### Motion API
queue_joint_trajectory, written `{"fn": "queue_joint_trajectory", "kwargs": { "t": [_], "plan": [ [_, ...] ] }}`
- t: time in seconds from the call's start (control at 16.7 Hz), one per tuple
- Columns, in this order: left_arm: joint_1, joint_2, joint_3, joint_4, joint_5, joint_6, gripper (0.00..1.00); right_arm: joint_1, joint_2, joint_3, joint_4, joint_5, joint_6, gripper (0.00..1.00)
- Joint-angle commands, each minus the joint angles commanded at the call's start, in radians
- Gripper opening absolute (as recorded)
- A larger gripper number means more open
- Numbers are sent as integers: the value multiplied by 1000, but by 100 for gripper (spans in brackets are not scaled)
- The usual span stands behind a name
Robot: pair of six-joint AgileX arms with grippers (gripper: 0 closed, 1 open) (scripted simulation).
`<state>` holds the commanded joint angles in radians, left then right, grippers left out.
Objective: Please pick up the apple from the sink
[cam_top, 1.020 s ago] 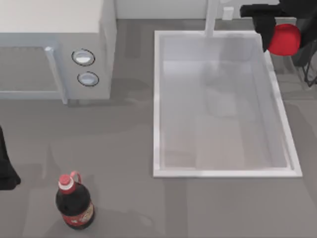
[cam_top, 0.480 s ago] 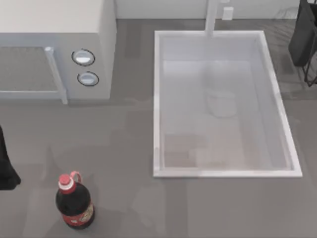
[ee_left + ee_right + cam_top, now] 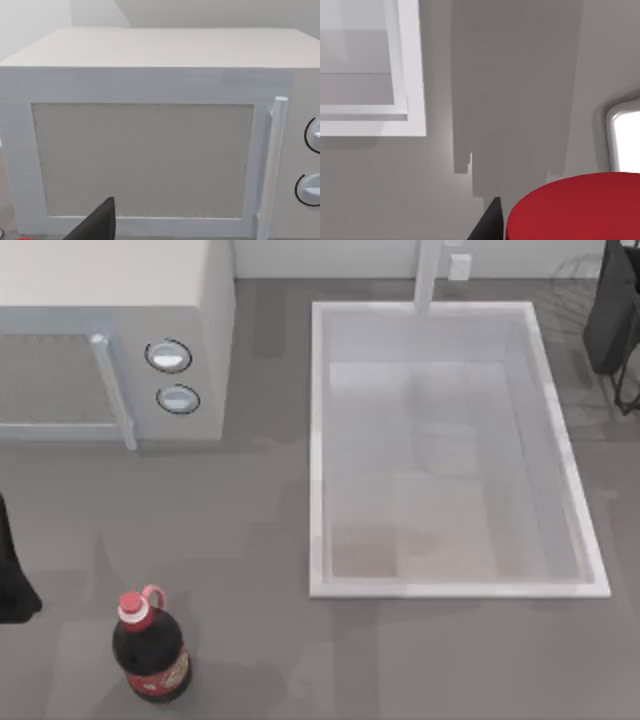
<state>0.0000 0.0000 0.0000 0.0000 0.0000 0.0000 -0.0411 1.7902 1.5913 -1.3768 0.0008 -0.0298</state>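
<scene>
Since a second ago your right arm (image 3: pixel 612 310) has pulled back from the sink's far right corner fully out of the top view, taking the apple out of that view; over the last half second nothing on the table has shifted. The sink (image 3: pixel 315 440) sits right of centre with a bare pale floor and its faucet post (image 3: pixel 428 275) at the far rim.

The right wrist view gives you what the overhead does not: the apple (image 3: pixel 575 207), bright red and smooth, sits right against a dark finger (image 3: pixel 487 225) of the right gripper, above grey tabletop, with a corner of the sink rim (image 3: pixel 412 75) off to one side. It looks clenched on the apple, but only that one finger edge shows, so you cannot tell for sure.

Your left arm (image 3: pixel 12 580) is parked at the left edge of the table. From its wrist camera you see the white microwave (image 3: pixel 150 125) head-on, door closed, handle bar (image 3: pixel 272 165) and two knobs (image 3: pixel 312 135) at the side, with one dark finger (image 3: pixel 97 222) of the left gripper low in front; whether that claw is released or closed cannot be told.

The cola bottle (image 3: pixel 150 648) stands upright near the front left, well apart from the sink. Nothing lies between the sink and the right arm.
</scene>
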Motion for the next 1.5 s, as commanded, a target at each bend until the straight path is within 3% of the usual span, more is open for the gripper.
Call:
{"fn": "queue_joint_trajectory", "kwargs": {
  "t": [0.24, 0.66, 0.96, 1.5],
  "plan": [
    [0, 0, 0, 0, 0, 0, 100, 0, 10, -69, 73, 0, 1, 0],
    [0, 0, 0, 0, 0, 0, 100, 0, 60, -332, 403, 0, 2, 0],
    [0, 0, 0, 0, 0, 0, 100, -1, 67, -357, 428, 0, 3, 0],
    [0, 0, 0, 0, 0, 0, 100, -1, 67, -357, 428, 0, 3, 68]
  ]
}}
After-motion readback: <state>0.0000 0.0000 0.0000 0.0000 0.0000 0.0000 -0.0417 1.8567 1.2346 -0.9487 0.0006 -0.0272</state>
